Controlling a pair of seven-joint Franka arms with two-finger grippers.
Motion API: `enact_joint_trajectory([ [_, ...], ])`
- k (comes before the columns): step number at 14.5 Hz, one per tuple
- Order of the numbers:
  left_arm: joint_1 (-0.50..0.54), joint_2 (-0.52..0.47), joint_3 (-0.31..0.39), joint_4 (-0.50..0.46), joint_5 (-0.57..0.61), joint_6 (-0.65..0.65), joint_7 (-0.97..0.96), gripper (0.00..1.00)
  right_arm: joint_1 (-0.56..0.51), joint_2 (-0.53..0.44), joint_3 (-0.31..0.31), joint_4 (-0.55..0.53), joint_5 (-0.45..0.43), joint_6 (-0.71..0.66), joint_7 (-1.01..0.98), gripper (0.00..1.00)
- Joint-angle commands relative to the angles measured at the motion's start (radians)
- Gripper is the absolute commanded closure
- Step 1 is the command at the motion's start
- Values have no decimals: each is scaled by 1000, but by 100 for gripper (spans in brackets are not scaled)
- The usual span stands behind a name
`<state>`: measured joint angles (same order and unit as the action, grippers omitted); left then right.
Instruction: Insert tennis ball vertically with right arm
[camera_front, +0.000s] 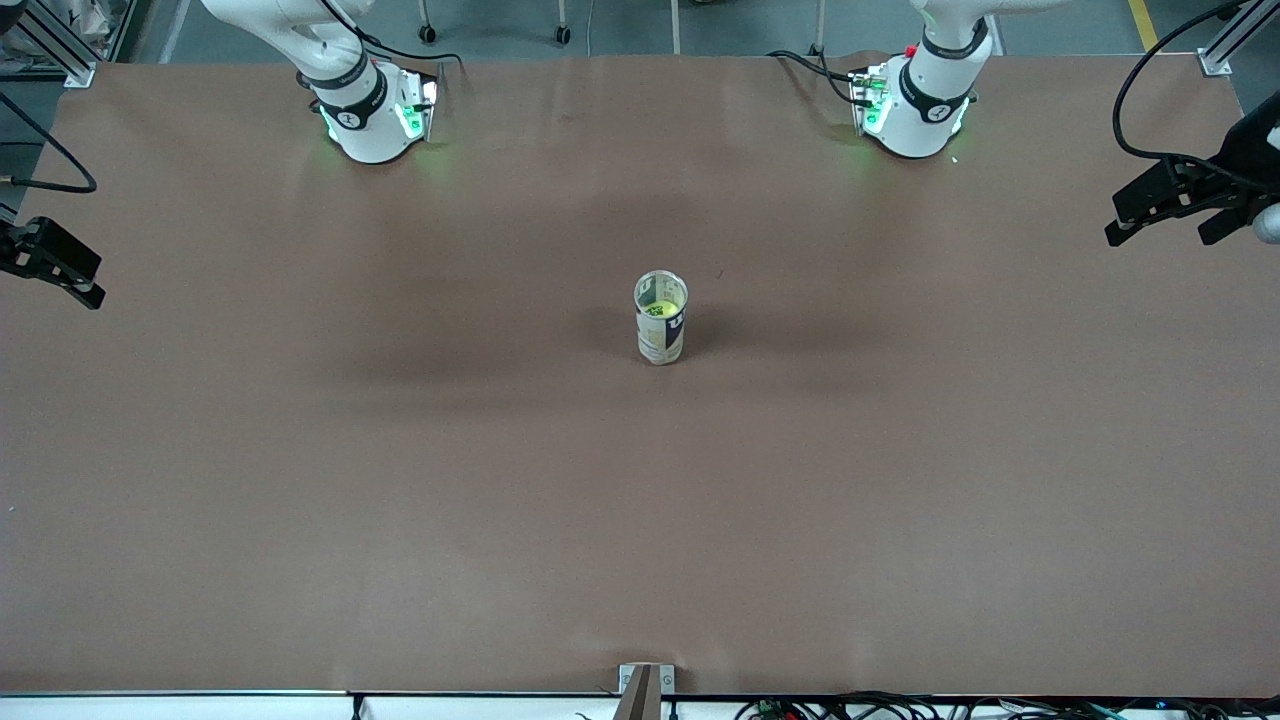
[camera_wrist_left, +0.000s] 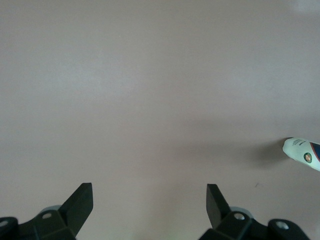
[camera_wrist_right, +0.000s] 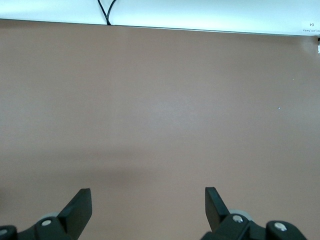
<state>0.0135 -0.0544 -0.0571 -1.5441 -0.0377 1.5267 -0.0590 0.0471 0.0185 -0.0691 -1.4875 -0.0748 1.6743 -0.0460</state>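
Ball (camera_front: 659, 309) seemingly inside upright can (camera_front: 660, 330); left gripper (camera_wrist_left: 149, 200), right gripper (camera_wrist_right: 148, 202) fingers wide, empty

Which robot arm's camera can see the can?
The left arm's: the can shows at the edge of its wrist view. The right arm's wrist view doesn't show it.

Tennis ball can (camera_front: 660, 330) — dark lettering on its side in the front view, too small to read. In the left wrist view the can (camera_wrist_left: 303, 154) shows a round emblem, wording illegible. White label (camera_wrist_right: 311, 24) at the table edge in the right wrist view — reads "04", with small unreadable print beside it
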Motion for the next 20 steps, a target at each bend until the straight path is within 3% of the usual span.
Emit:
enact_joint_trajectory([
  [1,0,-12,-6,10,25,-34,14,0,-3,4,2,-2,-2,7,8,0],
  [20,2,-16,-23,10,67,-88,27,0,-3,4,2,-2,-2,7,8,0],
])
